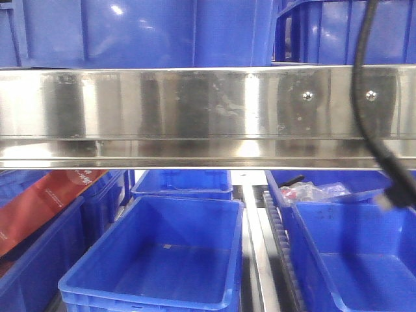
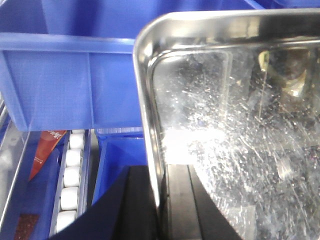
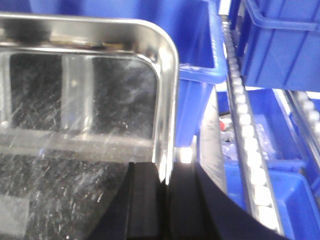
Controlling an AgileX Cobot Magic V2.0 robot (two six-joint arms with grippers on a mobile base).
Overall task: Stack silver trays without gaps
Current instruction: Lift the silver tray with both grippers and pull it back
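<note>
Pinching a scratched, round-cornered silver tray (image 2: 240, 125): left hand (image 2: 160, 200), right hand (image 3: 166, 177).

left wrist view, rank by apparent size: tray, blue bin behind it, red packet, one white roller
1. tray (close to the camera, which inflates it)
2. blue bin
3. red packet
4. roller

The silver tray (image 2: 235, 130) runs past the right and bottom edges, and the left hand (image 2: 160, 175) is cropped below.
</note>
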